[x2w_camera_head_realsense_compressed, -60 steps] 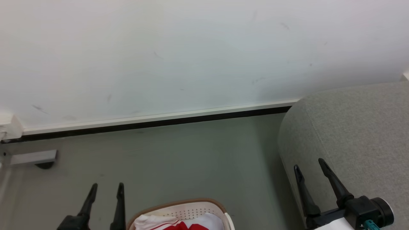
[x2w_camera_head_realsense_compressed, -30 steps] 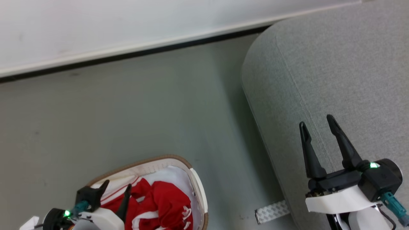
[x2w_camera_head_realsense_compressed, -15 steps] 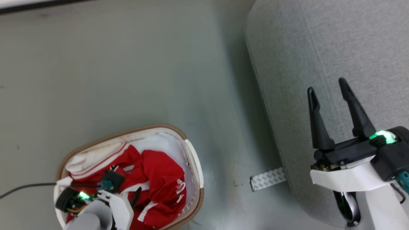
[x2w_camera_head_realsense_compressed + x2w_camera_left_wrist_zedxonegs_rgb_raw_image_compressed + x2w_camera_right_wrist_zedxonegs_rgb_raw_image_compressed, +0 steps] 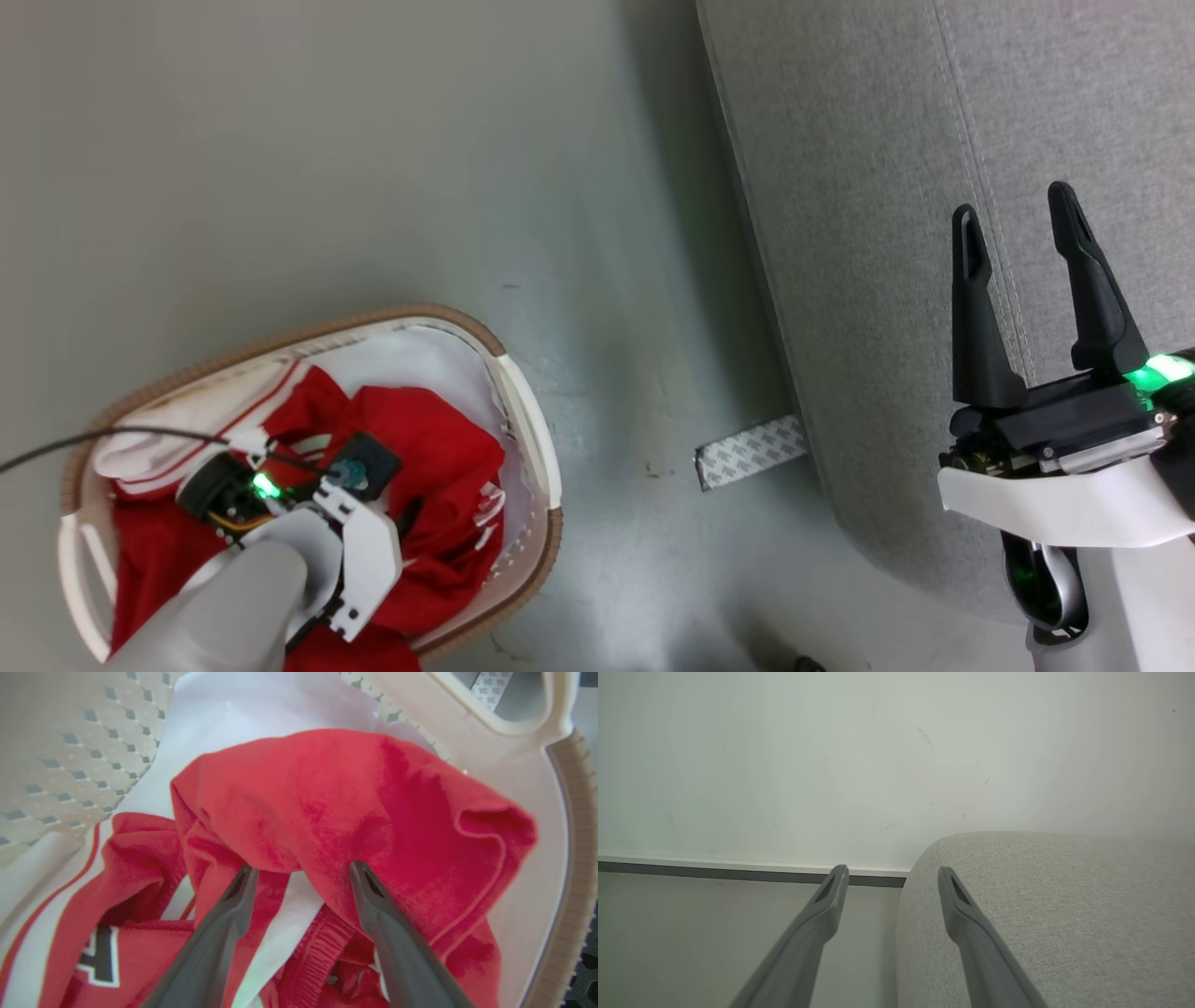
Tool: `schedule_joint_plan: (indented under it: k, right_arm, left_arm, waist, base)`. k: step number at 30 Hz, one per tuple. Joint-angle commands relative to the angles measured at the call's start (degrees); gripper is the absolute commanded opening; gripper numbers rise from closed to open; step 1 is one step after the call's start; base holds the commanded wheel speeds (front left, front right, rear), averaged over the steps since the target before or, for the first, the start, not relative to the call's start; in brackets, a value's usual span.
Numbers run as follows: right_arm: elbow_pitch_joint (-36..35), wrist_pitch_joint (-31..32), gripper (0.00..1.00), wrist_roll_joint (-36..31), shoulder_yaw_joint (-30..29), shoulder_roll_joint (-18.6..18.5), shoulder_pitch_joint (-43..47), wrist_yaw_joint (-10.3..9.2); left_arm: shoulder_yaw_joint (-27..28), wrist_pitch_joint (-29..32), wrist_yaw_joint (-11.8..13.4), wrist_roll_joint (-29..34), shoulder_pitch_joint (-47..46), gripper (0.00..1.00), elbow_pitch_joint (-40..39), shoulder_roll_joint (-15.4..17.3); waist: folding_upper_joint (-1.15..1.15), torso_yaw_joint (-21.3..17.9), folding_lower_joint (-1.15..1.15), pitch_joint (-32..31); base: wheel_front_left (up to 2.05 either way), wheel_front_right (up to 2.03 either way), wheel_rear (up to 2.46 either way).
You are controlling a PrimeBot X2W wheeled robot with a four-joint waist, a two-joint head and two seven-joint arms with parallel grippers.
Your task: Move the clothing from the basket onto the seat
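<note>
2 pincers are showing in the head view: the left pincer is hanging inside the basket, right over the clothing heaped there, while the right pincer is hovering above the seat, jaws parted and gripping nothing. The basket is sitting on the floor near the seat. In the left wrist view the fingers are standing spread wide — tips just above a red fold, not clamping it. In the right wrist view both fingers are standing apart and empty, with the seat's rounded corner beneath and the wall behind.
</note>
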Motion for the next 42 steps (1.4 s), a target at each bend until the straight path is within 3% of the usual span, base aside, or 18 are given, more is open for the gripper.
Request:
schedule_joint_plan:
  k: [1,14,15,16,17,26,34,42]
  right_arm:
    - [-0.6,0.0,1.0,0.4,-0.3,-0.1,-0.7,-0.12]
    - [-2.4,0.0,1.0,1.8,0.6,-0.1,-1.1,-0.12]
    - [-2.3,0.0,1.0,1.9,0.7,-0.1,-1.2,-0.12]
    - [-2.2,0.0,1.0,1.9,0.7,-0.1,-1.2,-0.12]
    - [-2.1,0.0,1.0,1.9,0.7,-0.1,-1.2,-0.12]
    - [-0.4,0.0,1.0,0.7,0.6,-0.1,-1.3,-0.12]
    - [2.6,0.0,1.0,-2.0,0.4,-0.1,0.3,-0.12]
    - [5.1,0.0,1.0,-3.9,-0.1,-0.2,3.8,-0.12]
  left_arm:
    - [-0.8,0.5,0.1,-0.5,-1.0,1.0,0.4,0.6]
    - [-8.5,8.4,0.1,-4.1,-6.9,0.98,9.5,-1.1]
    - [-8.7,8.1,0.1,-4.6,-7.0,0.53,9.7,-1.2]
    - [-9.1,7.8,0.1,-4.9,-7.1,0.23,9.8,-1.3]
    - [-9.4,7.2,0.1,-5.3,-7.3,0.0,9.8,-1.3]
    - [-10.5,0.8,0.1,-8.2,-6.0,0.0,11.2,-3.3]
    - [-8.5,-7.3,0.1,-12.7,-1.8,0.0,12.5,-8.1]
    - [-6.4,-11.0,0.1,-17.5,2.7,0.0,9.0,-10.7]
  waist:
    - [0.0,-1.0,-0.01,1.5]
    - [0.0,-2.3,-0.01,5.1]
    - [0.0,-2.3,-0.01,5.0]
    - [0.0,-2.3,-0.01,4.8]
    - [0.0,-2.2,-0.01,4.6]
    - [0.0,0.6,-0.01,-1.6]
    - [0.0,5.5,-0.01,-13.4]
    - [0.0,10.1,-0.01,-23.8]
  base:
    - [0.0,0.0,0.0]
    - [0.0,0.0,0.0]
    - [0.0,0.0,0.0]
    - [0.0,0.0,0.0]
    - [0.0,0.0,0.0]
    - [0.0,0.0,0.0]
    - [0.0,0.0,0.0]
    - [0.0,0.0,0.0]
